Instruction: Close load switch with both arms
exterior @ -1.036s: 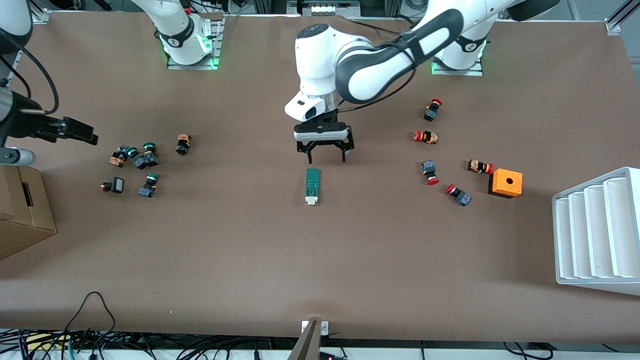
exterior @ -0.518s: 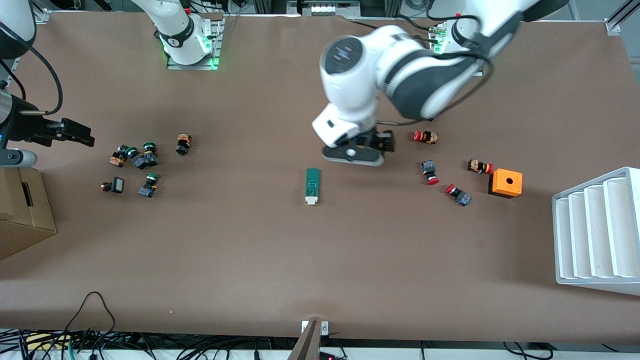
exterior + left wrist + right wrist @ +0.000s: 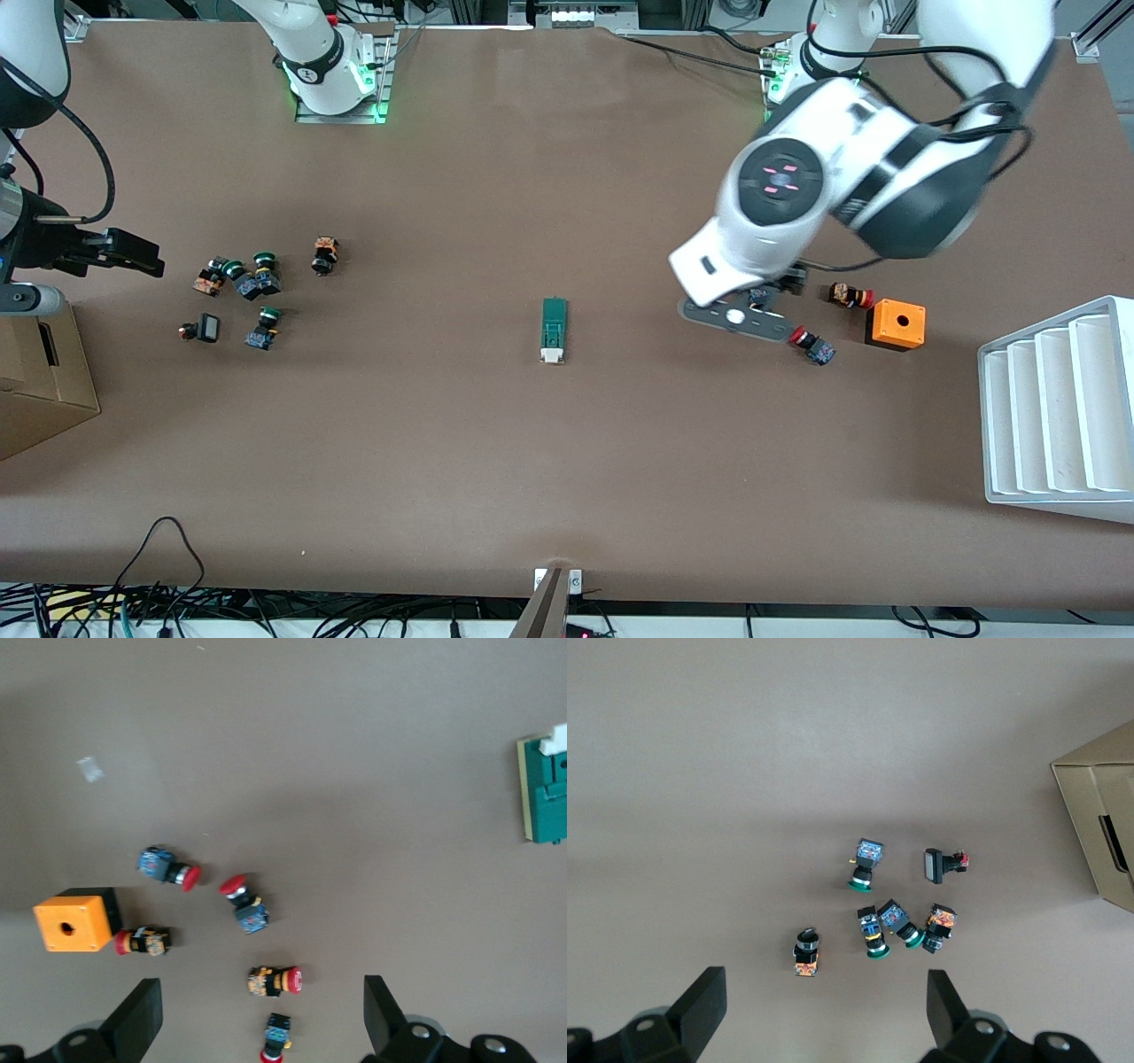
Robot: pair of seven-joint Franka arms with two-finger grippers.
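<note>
Load switch (image 3: 554,330): narrow dark-green block with a white end piece, lying flat on the brown table (image 3: 549,470) near its middle, white end toward the front camera; nothing touches it.
Left gripper (image 3: 262,1019): fingers wide apart, holding nothing; up in the air over the red-capped push buttons (image 3: 244,904) toward the left arm's end of the table, well apart from the switch.
Right gripper (image 3: 826,1017): fingers wide apart, empty; over the green-capped push buttons (image 3: 879,926) toward the right arm's end of the table; this arm waits.
Orange box (image 3: 897,324): one round hole on top, just beside the red-capped buttons.
Cardboard box (image 3: 40,381): at the table edge, right arm's end.
White tray (image 3: 1059,412): ribbed, at the left arm's end, nearer the front camera than the orange box.
Progress: judged as early or between steps; neither gripper is on the switch, and whether it is already closed cannot be told.
Remaining: if it is not closed, both grippers must reach the switch, one probably to steady it and one to press.
Front view only: both arms, whole layout, full switch.
Left wrist view only: spread fingers seen from above; switch cut off at the frame edge.
Right wrist view only: green button cluster up close; no switch.
</note>
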